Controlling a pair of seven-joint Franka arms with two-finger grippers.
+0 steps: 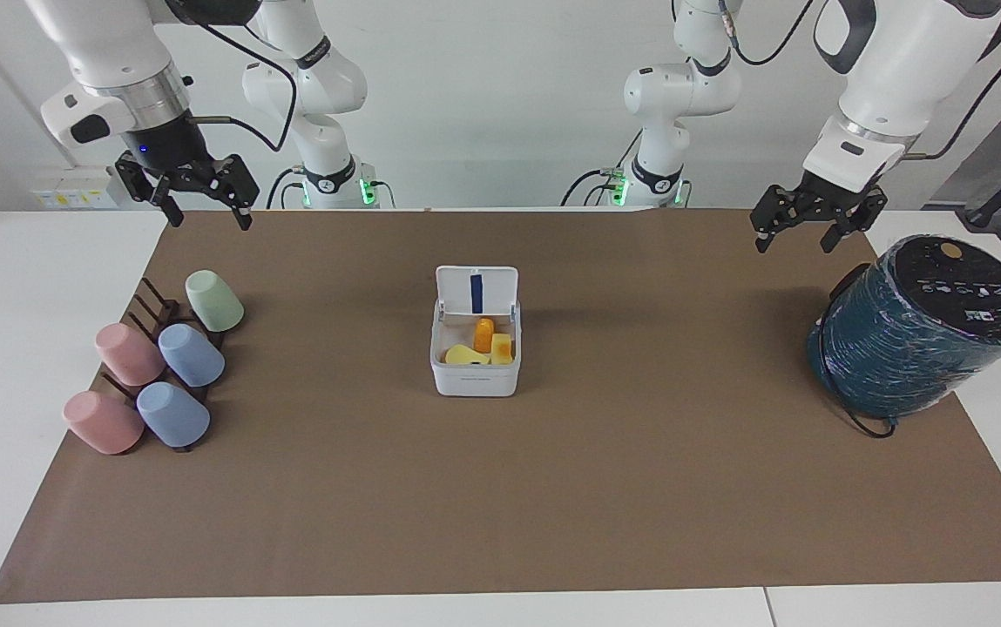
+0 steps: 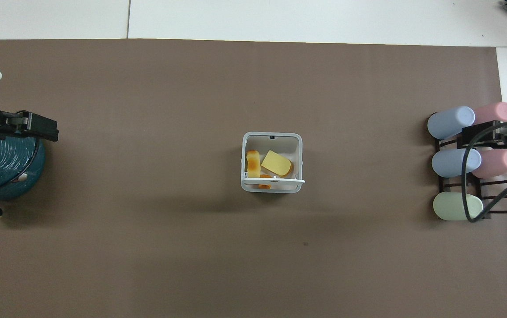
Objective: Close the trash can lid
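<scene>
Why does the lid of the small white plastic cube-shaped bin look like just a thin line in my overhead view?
Observer: The square white lid stands upright on the small white plastic bin, at its edge nearer the robots, so you see it edge-on.
Operator: Is anything drawn on it?
Observer: A dark blue stripe runs down its underside.
Operator: Are the grippers touching something?
Observer: No. The left gripper and the right gripper both hang open, up in the air.
</scene>
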